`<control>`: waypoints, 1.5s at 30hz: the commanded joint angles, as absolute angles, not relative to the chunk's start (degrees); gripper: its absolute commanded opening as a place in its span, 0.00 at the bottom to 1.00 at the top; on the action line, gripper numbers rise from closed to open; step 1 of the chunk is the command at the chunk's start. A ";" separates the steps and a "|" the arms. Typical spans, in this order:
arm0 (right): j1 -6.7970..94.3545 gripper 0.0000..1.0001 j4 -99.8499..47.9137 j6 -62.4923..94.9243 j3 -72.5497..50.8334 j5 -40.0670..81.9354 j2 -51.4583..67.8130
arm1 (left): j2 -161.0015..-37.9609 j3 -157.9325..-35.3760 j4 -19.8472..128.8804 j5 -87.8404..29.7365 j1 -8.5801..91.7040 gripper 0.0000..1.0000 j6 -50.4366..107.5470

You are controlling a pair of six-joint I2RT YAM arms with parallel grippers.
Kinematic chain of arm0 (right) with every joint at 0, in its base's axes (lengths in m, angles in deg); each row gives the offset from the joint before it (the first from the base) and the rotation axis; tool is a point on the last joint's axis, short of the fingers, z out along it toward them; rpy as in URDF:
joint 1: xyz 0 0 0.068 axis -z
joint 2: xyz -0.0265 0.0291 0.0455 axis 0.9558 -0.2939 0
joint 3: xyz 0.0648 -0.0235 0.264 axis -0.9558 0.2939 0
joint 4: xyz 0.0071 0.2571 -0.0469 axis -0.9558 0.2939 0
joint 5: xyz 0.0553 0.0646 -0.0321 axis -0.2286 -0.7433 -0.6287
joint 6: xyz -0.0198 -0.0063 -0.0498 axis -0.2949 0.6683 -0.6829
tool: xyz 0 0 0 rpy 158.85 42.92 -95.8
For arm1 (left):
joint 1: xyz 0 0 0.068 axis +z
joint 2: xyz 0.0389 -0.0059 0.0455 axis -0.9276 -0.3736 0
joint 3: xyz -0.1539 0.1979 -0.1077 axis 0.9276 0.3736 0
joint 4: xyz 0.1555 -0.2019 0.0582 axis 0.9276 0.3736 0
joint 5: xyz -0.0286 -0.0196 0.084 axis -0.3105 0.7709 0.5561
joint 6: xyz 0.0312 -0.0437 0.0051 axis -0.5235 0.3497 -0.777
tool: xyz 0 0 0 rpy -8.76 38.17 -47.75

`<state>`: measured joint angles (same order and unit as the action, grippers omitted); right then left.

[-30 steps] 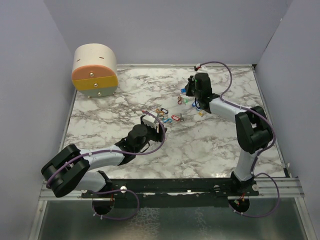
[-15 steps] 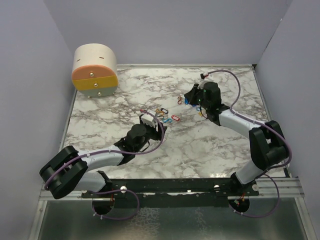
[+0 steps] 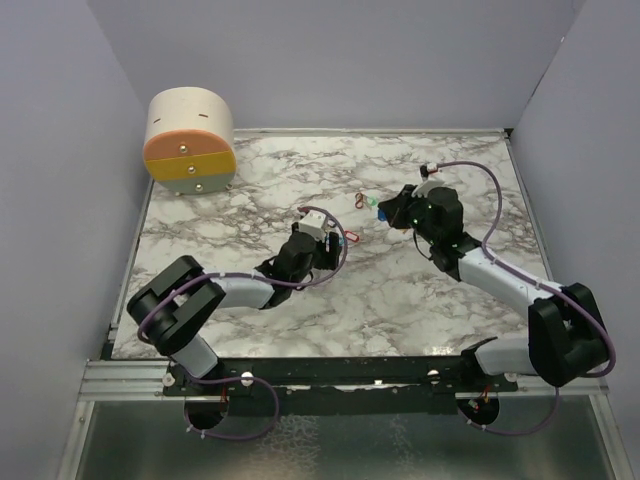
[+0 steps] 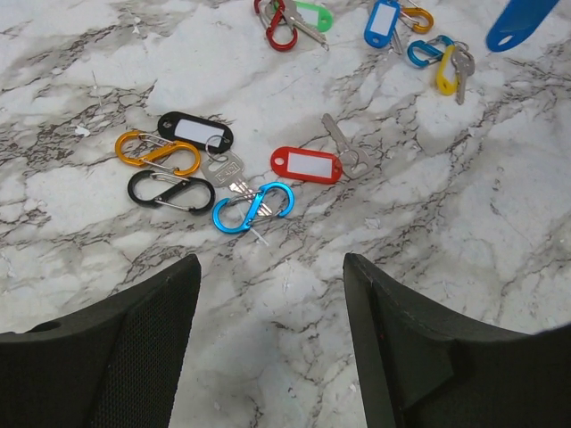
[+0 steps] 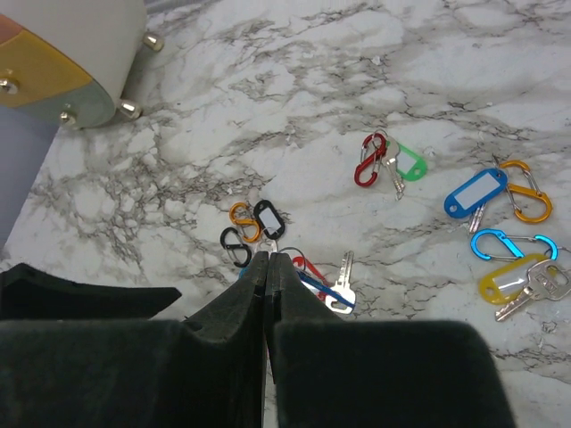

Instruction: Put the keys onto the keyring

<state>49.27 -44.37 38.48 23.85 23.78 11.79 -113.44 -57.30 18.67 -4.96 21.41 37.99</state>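
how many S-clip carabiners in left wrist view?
6. Near group: orange clip, black clip below it, blue clip right of them. Far edge: red clip by the green tag, second orange clip beside the blue tag, second blue clip by the yellow tag. Others may be off-frame.

The marble-look table is smooth, the blue carabiner shiny metal, the red key tag plastic.

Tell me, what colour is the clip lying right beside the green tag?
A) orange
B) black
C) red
C: seen from the right wrist camera, the red clip lies against the green tag.
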 commanded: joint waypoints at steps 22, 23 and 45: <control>49.18 0.01 -43.88 37.70 26.11 25.94 19.04 | -129.37 -67.40 20.00 -19.37 28.07 0.68 48.38; 49.18 0.01 -43.88 37.70 26.15 25.94 19.01 | -130.04 -67.92 19.97 -19.45 28.07 0.68 48.28; 49.18 0.01 -44.22 37.17 25.68 26.51 17.30 | -134.85 -69.94 21.58 -21.08 35.88 0.69 51.00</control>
<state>49.27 -43.56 37.63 25.75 25.50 17.99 -135.56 -73.35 15.85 -20.26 34.92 49.95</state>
